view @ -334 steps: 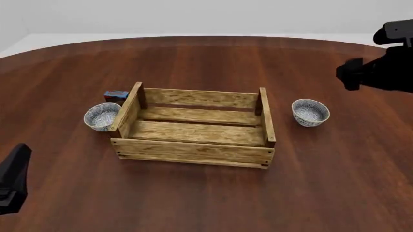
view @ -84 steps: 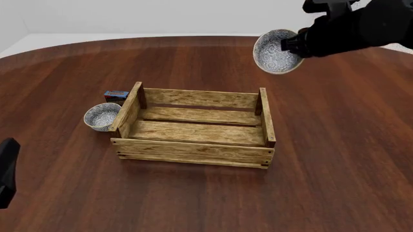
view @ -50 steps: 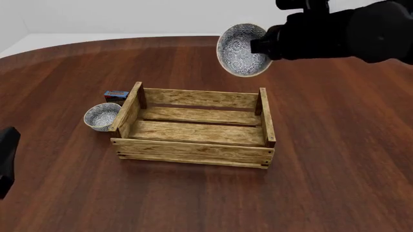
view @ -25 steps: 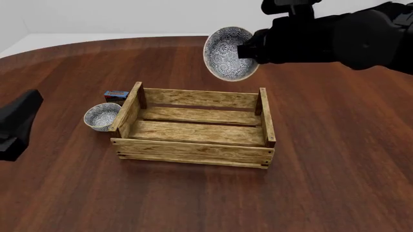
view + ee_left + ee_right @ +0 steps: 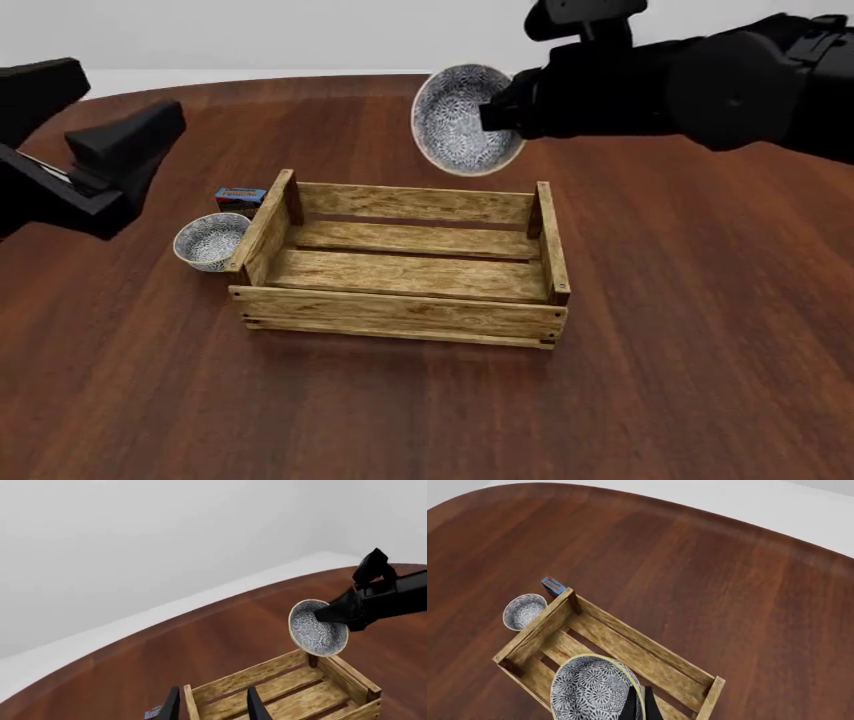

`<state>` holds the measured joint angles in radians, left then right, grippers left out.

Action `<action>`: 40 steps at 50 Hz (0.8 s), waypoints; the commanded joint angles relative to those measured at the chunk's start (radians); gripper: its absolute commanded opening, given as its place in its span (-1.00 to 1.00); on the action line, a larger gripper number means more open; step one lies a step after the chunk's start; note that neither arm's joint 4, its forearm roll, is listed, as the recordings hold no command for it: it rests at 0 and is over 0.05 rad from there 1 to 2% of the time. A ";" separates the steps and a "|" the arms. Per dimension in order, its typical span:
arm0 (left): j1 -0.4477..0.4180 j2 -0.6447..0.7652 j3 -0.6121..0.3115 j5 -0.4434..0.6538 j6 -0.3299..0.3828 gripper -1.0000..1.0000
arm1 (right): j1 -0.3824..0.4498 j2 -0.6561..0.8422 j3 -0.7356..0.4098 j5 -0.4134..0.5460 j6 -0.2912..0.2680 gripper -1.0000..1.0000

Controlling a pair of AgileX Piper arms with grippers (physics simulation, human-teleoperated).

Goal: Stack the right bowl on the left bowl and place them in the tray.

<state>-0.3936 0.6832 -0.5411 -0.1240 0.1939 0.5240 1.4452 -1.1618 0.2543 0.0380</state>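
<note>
The table (image 5: 694, 330) spreads out dark and wide under me, and in the middle of it sits the tray (image 5: 400, 310), slats bare, nothing in it yet. My right arm hangs high over the tray's far side with the right bowl (image 5: 463, 120) carried in the air, tipped steeply so its speckled inside faces the front camera. My right gripper (image 5: 505, 103) is pinching that bowl by the rim; in the right wrist view the fingers (image 5: 629, 707) sit tight on its edge.

My left gripper (image 5: 212, 706) is raised over the table's left side, fingers parted, nothing between them, looking toward the tray.

Down on the table, the left bowl (image 5: 211, 240) sits upright just outside the tray's left end board, touching it or nearly so, with a small blue-and-red box (image 5: 240, 198) just behind it.

So I'm mid-carry, I reckon: stacking not yet done. Next my left gripper needs to come over to the held bowl and take it from my right gripper, which waits above the tray.
</note>
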 commanded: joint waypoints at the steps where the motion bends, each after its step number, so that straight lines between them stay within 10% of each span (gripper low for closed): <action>1: -0.101 0.143 -0.085 -0.042 0.011 1.00 | 0.003 -0.104 0.065 -0.017 -0.003 -1.00; 40: -0.248 0.482 -0.287 -0.081 -0.005 1.00 | 0.005 -0.083 0.062 -0.020 -0.011 -1.00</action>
<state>-0.5980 1.0975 -0.8028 -0.1823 0.1919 0.5277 1.4739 -1.1650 0.2459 0.0232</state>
